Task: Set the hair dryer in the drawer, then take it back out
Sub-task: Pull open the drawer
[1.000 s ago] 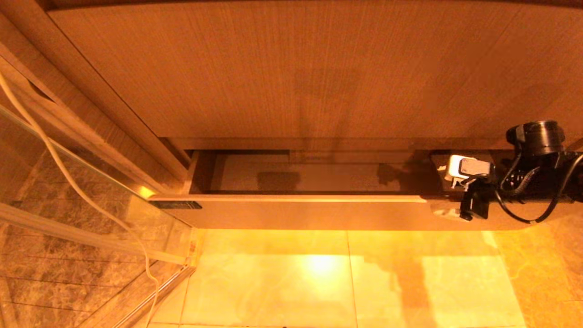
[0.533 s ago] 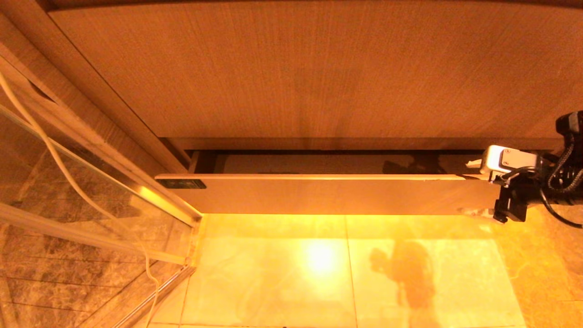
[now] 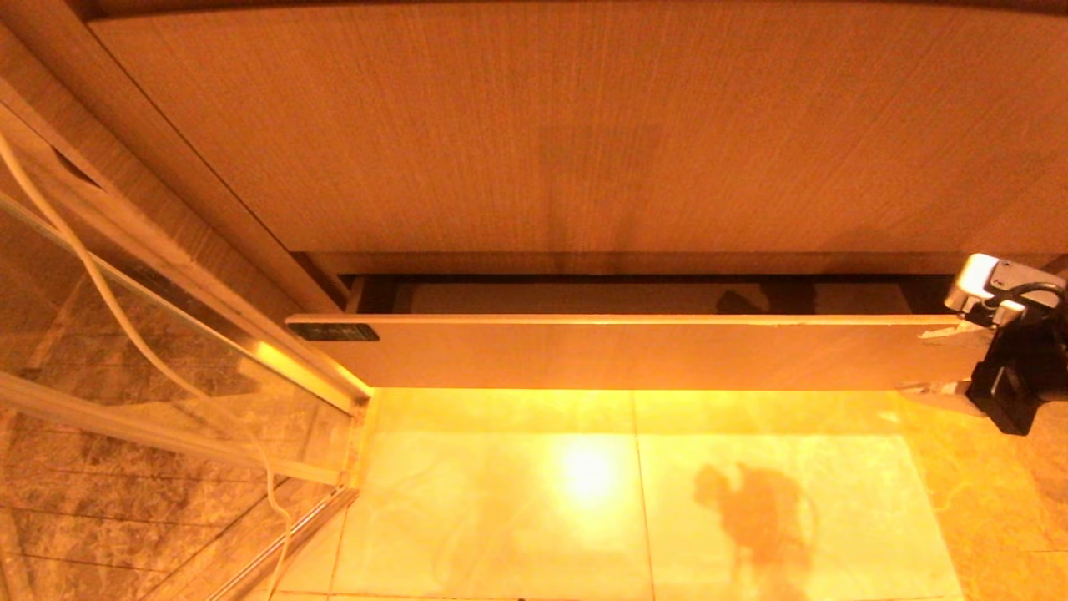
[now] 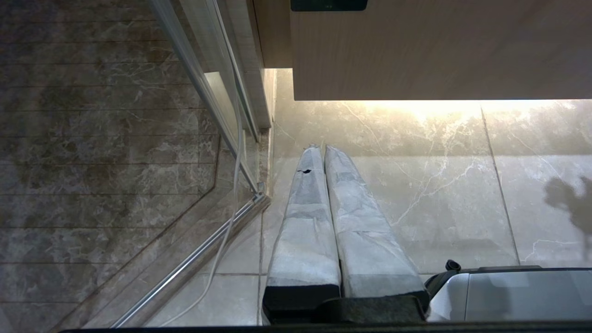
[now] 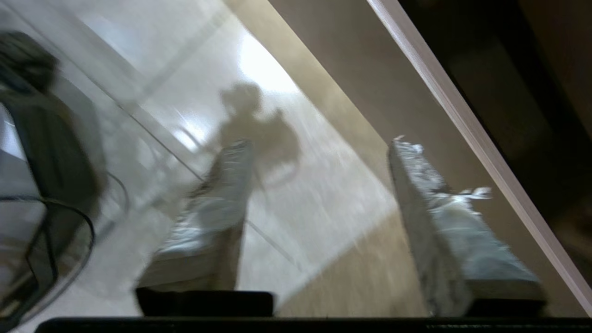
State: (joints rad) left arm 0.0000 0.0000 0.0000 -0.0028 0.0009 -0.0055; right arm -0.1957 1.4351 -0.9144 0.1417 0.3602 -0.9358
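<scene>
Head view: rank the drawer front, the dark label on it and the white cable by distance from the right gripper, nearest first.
From the right gripper:
1. Drawer front, its right end just beside the fingers.
2. Dark label, at the front's far left end.
3. White cable, farther left, by the glass panel.

The scene is viewed from above by the head camera, aimed steeply down at the wooden cabinet top (image 3: 584, 125), the drawer front (image 3: 634, 355) and the tiled floor (image 3: 634, 501). The floor and drawer front are seen from low and close by the left wrist camera, beside the glass shower door (image 4: 115, 138). The drawer front's top edge and the floor are seen very near, tilted, from the right wrist camera.
</scene>
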